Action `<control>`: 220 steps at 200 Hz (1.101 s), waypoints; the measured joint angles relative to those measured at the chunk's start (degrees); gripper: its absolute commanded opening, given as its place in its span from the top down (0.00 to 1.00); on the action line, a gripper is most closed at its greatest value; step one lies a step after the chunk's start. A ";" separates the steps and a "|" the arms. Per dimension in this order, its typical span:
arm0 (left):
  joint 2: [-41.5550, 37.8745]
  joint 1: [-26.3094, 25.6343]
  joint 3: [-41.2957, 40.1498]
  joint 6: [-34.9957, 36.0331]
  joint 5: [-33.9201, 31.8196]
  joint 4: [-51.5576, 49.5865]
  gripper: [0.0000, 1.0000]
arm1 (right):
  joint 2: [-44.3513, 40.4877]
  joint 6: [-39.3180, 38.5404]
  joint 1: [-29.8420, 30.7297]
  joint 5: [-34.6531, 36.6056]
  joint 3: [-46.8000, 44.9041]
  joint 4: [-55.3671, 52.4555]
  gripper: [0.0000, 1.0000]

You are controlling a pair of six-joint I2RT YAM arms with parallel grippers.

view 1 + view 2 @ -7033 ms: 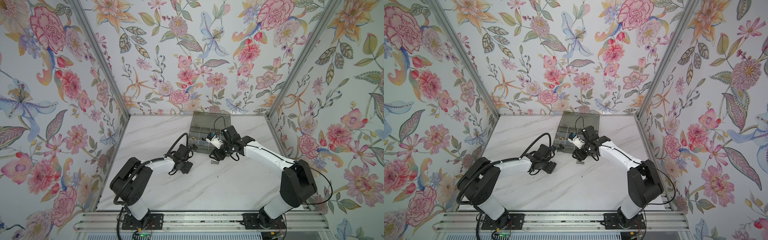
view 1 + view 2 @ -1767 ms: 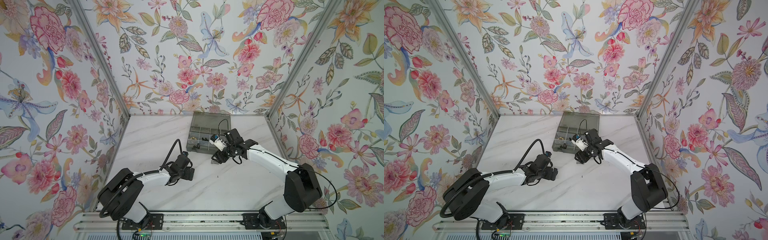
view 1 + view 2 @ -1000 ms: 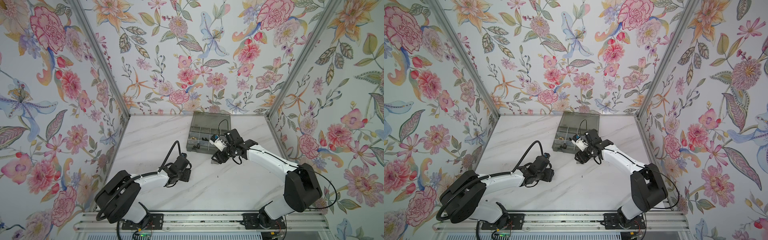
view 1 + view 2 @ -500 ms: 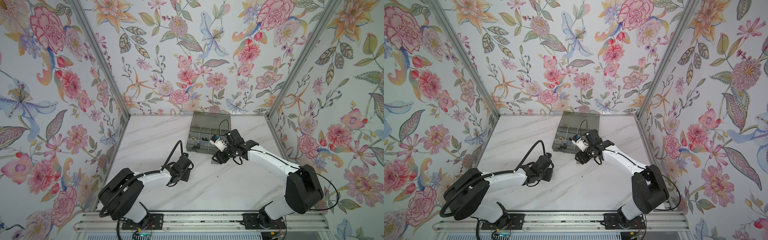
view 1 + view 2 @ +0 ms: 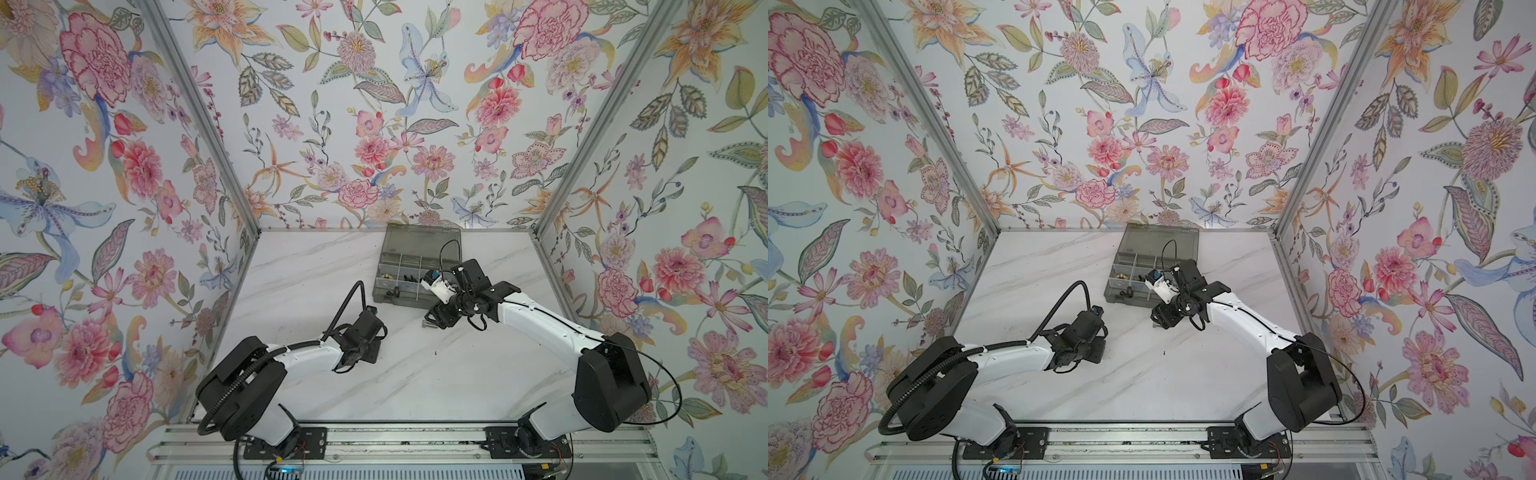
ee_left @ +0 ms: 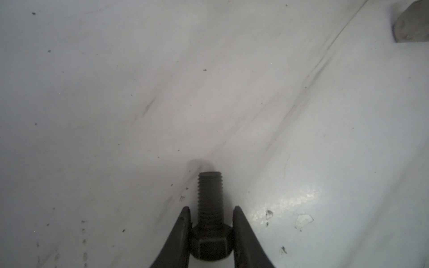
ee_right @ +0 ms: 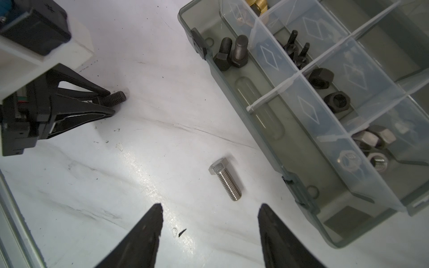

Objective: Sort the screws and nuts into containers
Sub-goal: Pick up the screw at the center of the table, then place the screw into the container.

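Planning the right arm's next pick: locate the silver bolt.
In the right wrist view the silver bolt lies flat on the table, between the open right gripper and the organiser box, touching neither.

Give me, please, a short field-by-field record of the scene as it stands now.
left gripper: shut on black bolt, clamping its hex head, shank pointing out
right gripper: open, empty, near silver bolt
silver bolt: lying loose on table, beside box
box: lid open; dark bolts, black nuts, silver nuts in separate compartments
unsorted: black bolt, silver bolt
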 measured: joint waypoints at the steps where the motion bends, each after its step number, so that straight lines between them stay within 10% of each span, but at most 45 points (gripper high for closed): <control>1: -0.11 0.00 0.04 0.00 0.00 0.00 1.00 | -0.02 0.02 -0.02 0.00 0.00 0.00 0.32; 73: -5.46 0.76 12.48 2.62 0.57 6.25 1.00 | -2.16 2.40 -3.08 1.40 0.00 0.02 0.32; 131: 12.92 5.14 32.20 6.75 7.63 10.54 1.00 | -2.54 4.52 -5.40 4.07 0.00 0.00 0.32; 220: 23.32 6.10 34.58 8.35 13.70 10.01 1.00 | -3.56 5.40 -6.51 4.79 -0.39 0.02 0.31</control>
